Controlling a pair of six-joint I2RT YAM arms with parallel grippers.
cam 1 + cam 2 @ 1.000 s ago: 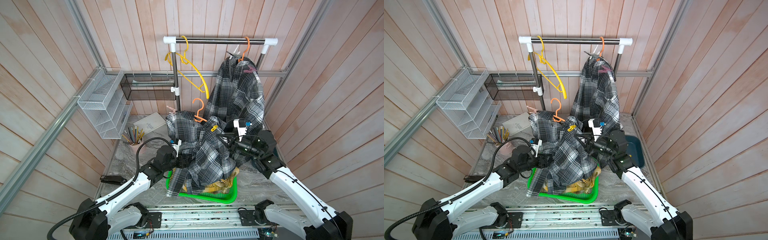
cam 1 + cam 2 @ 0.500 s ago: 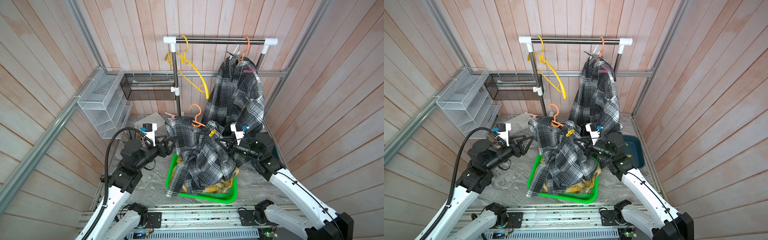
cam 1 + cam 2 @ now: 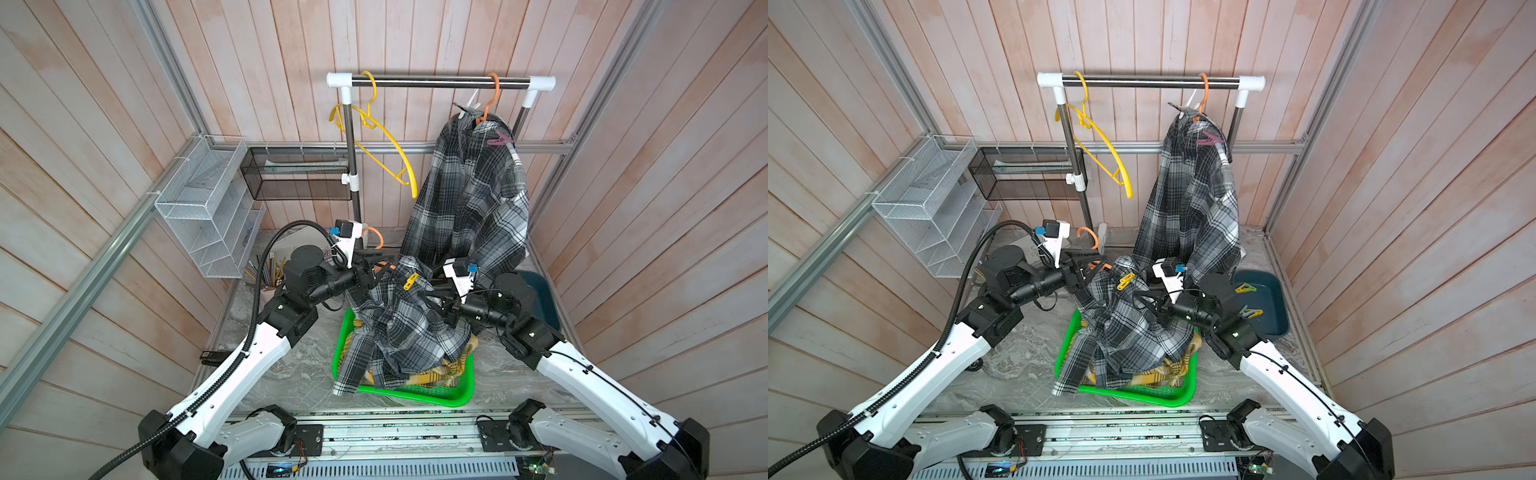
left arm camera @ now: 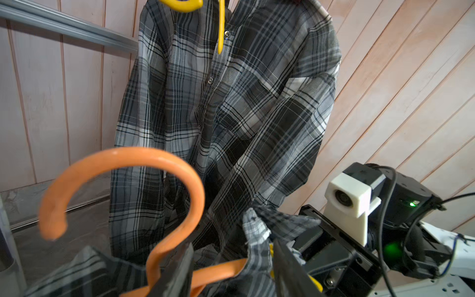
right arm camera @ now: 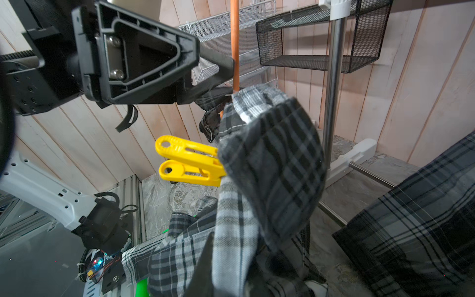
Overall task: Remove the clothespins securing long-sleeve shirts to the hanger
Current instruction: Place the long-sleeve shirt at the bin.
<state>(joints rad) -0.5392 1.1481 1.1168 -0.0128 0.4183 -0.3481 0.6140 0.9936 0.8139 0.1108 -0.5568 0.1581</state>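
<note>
A grey checked shirt [image 3: 399, 324] hangs bunched on an orange hanger [image 4: 123, 164] over the green basket [image 3: 415, 397]. A yellow clothespin [image 3: 410, 280] [image 5: 189, 160] is clipped on its shoulder. My left gripper [image 4: 231, 272] stands open, with the hanger's shoulder bar and the collar between its fingers. My right gripper [image 5: 231, 270] is shut on a fold of this shirt just below the pin. A second grey checked shirt [image 3: 469, 208] hangs from the rail with a mauve clothespin [image 3: 500, 139] at its shoulder. A yellow plaid shirt [image 3: 428, 376] lies in the basket.
An empty yellow hanger [image 3: 390, 141] hangs on the rail [image 3: 436, 80]. A white wire rack [image 3: 208, 208] is on the left wall and a black mesh shelf [image 3: 299, 178] on the back wall. A cup of pencils [image 3: 266, 274] stands behind my left arm. A dark teal tray [image 3: 1266, 299] holds loose clothespins.
My left arm has swung up from low beside the shirt to the orange hanger's neck, and its jaws have narrowed. The hanger has shifted left. My right gripper has kept its hold.
</note>
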